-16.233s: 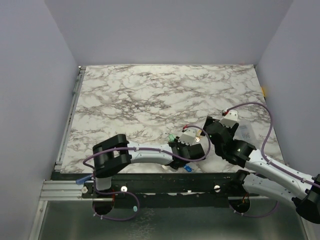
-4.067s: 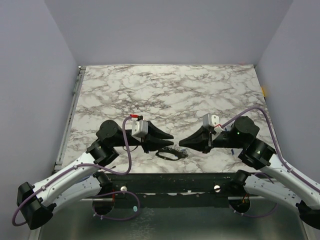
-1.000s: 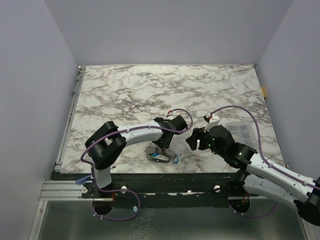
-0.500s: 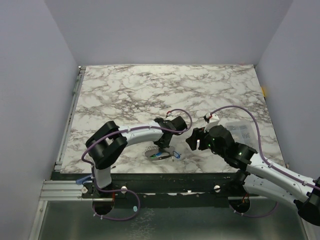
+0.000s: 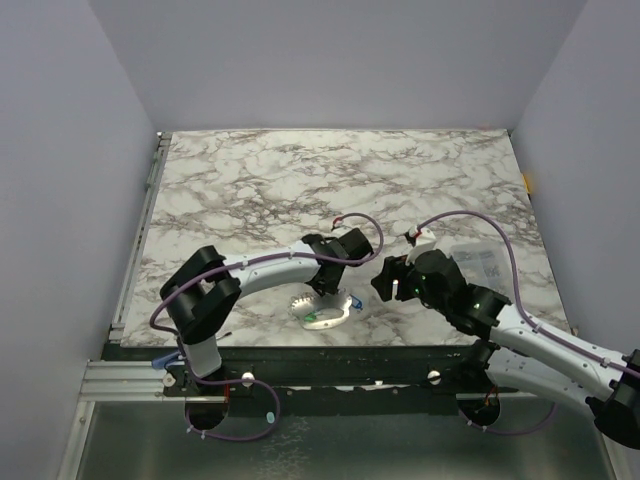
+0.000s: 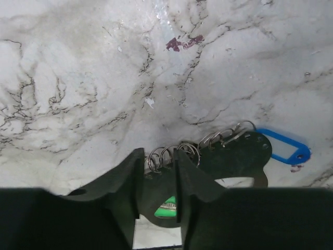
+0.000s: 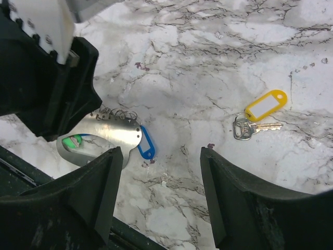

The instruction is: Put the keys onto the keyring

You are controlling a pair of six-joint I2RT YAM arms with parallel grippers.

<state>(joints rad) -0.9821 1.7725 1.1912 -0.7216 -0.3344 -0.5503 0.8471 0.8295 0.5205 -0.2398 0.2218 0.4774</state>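
Observation:
The keyring is a flat silvery plate with small wire rings along one edge. It lies near the table's front edge, tipped so it shines. A green-tagged key and a blue-tagged key hang from it. My left gripper is partly open at the plate's ringed edge, seen from above as the left gripper. A yellow-tagged key lies loose on the marble to the right. My right gripper hovers open between the keyring and the yellow key, holding nothing.
The table's dark front rail runs just below the keyring. A clear plastic packet lies behind the right arm. Purple walls close in the marble top on three sides.
The left gripper has tilted the plate up, so it now looks bright. The right arm has also moved.

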